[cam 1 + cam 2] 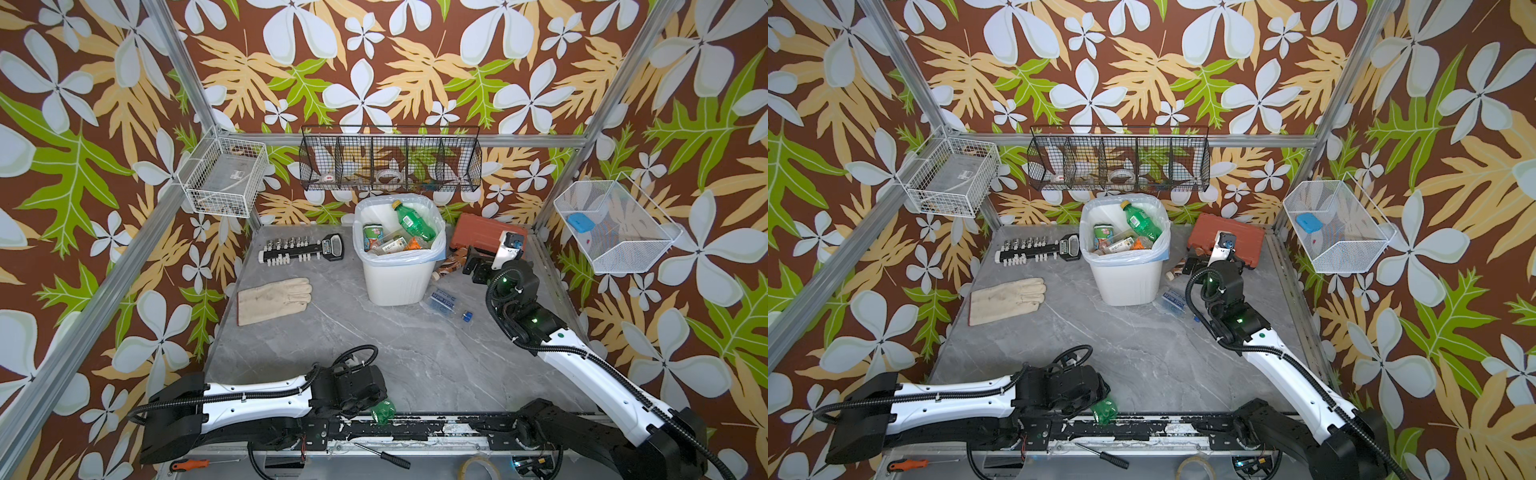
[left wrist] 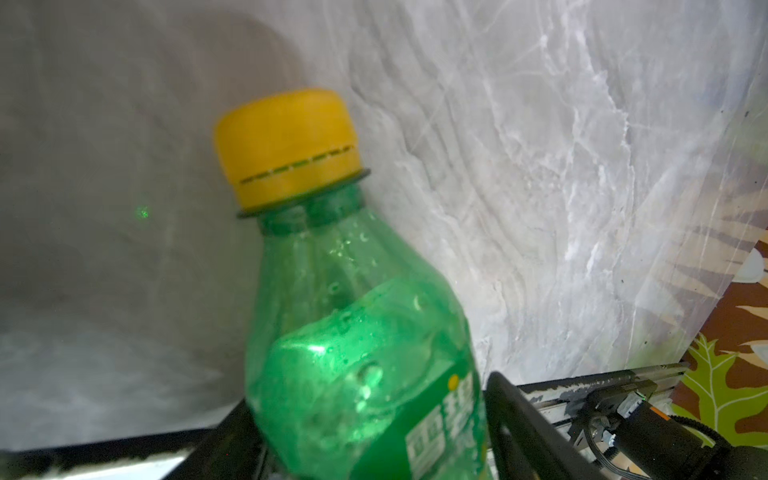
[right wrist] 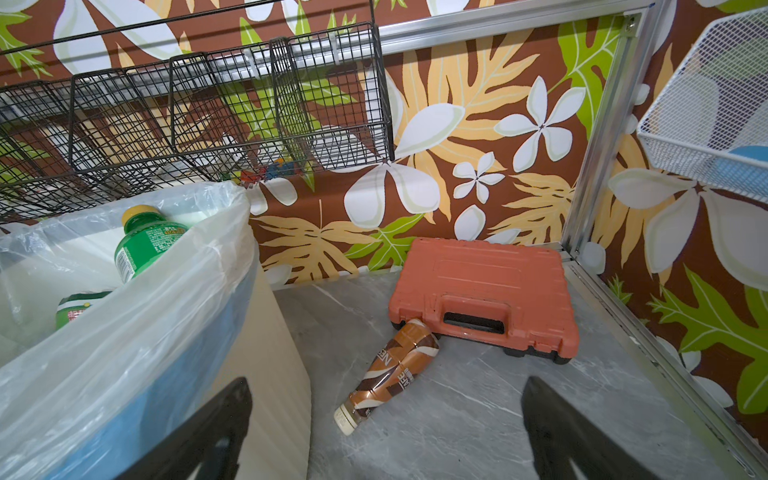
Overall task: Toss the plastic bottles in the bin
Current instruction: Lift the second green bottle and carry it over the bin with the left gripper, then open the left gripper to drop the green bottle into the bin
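Grey marble-patterned tabletop runs from the front rail back to a flowered wall, with the white plastic bin lined with a translucent bag standing at the far middle. The bin already holds several plastic bottles, one of them leaning against its rim. My worry is the long carry. The green plastic bottle with the yellow cap sits down by the front rail, and its thin wall could buckle and squirt out if I squeeze hard, or slide free if I squeeze lightly. A drop onto that pile might also bounce back out, and my right arm is parked close beside the bin, where my arms could clash. My left gripper has a finger on each side of the green bottle's labelled body, seemingly pinching it. My right gripper is spread wide and empty above the brown-wrapped coffee bottle, which lies touching the red-brown tool case. A clear bottle with a blue label lies just beside the bin.
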